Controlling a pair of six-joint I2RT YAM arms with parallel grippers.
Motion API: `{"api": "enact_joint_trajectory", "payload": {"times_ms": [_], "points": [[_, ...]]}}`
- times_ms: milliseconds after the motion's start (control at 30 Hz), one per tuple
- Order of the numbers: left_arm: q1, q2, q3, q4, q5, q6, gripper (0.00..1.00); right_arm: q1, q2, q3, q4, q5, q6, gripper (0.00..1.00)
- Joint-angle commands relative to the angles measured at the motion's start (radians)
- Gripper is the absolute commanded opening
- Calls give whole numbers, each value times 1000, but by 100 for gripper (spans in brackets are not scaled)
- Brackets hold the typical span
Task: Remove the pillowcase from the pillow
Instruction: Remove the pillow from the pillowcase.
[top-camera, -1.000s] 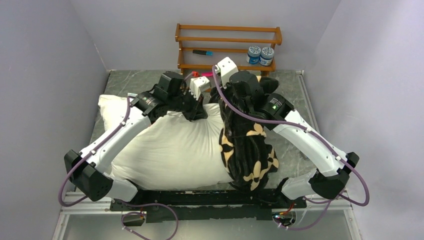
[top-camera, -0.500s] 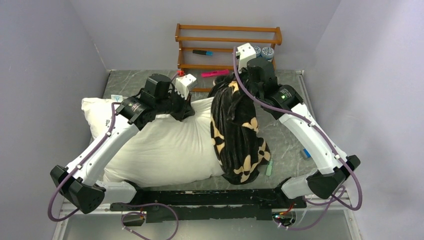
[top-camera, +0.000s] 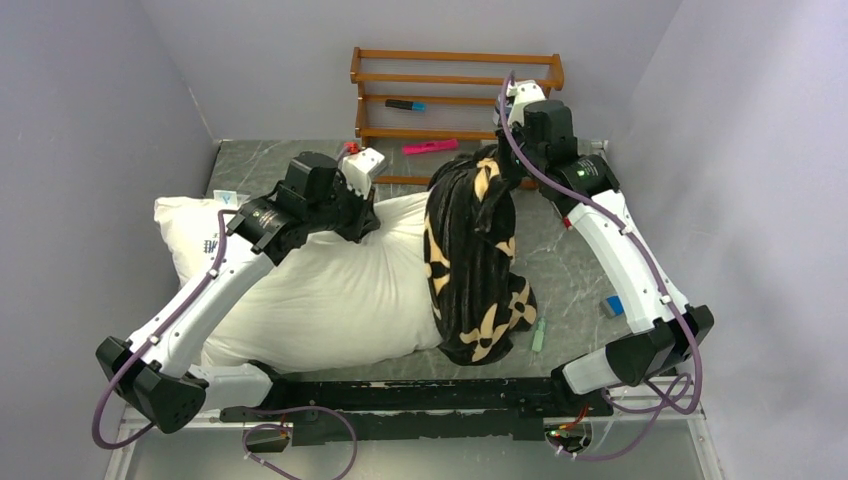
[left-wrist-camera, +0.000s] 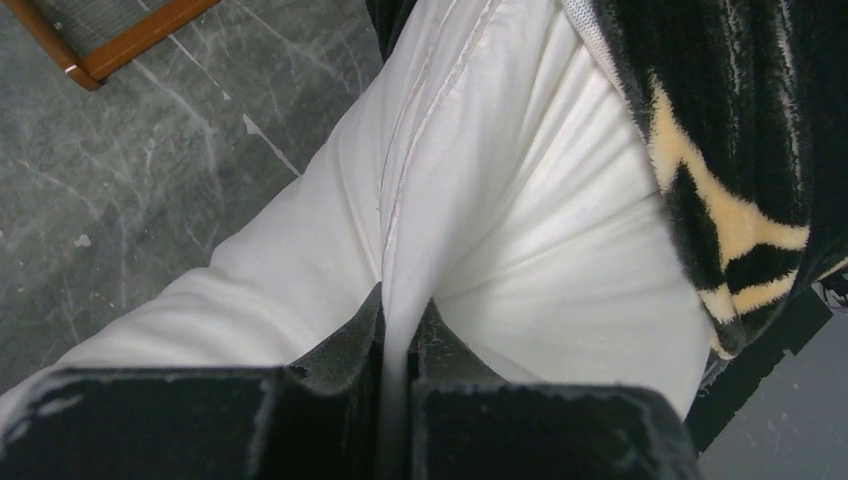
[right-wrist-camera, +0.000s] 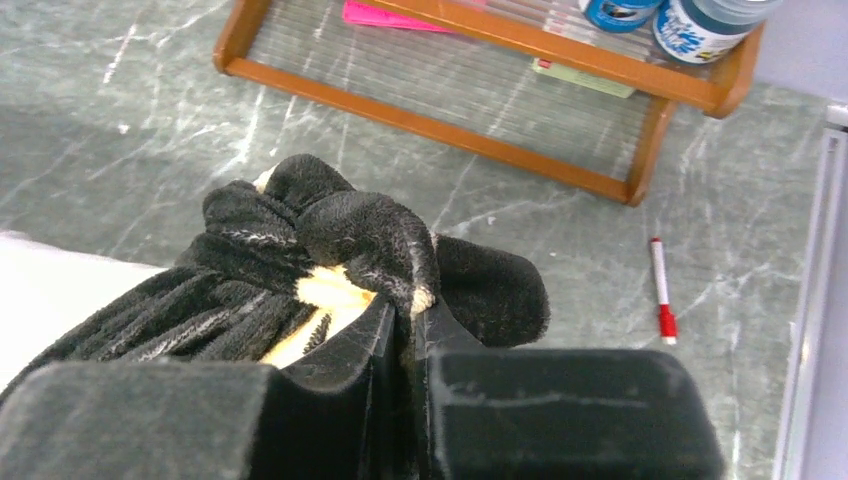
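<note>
Two closed grips: your left gripper (left-wrist-camera: 397, 340) pinches the pillow (top-camera: 330, 290), lying lengthwise left-to-right; your right gripper (right-wrist-camera: 410, 320) pinches the pillowcase (top-camera: 470, 260) bunched over its right-of-frame end.

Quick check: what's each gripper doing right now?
Left gripper: closed, pinching the white pillow.
Right gripper: closed, holding the black pillowcase.

I see the pillowcase (top-camera: 470, 260) plush and furry, the pillow (top-camera: 330, 290) smooth matt cloth, the rack (top-camera: 455, 57) varnished wood
</note>
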Motion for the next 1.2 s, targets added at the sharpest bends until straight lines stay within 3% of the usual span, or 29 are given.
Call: {"api": "enact_joint_trajectory", "payload": {"times_ms": [0, 200, 500, 700, 1000, 1067, 1167], "points": [[64, -80, -20, -169, -118, 8, 5, -64, -45, 60, 36, 11, -27, 15], [65, -60, -11, -152, -75, 10, 5, 5, -95, 59, 50, -102, -1, 35], [64, -46, -6, -137, -52, 6, 5, 290, -63, 117, 51, -6, -6, 63], [64, -54, -14, -133, -40, 1, 5, 374, 32, 137, 56, 68, -21, 75], [63, -62, -23, -132, -52, -1, 5, 442, 180, 196, -29, 216, -63, 77], [63, -61, -22, -132, -61, 2, 5, 445, 193, 186, -51, 294, -106, 72], [63, -61, -21, -136, -70, 4, 5, 445, 195, 150, -67, 416, -149, 51]]}}
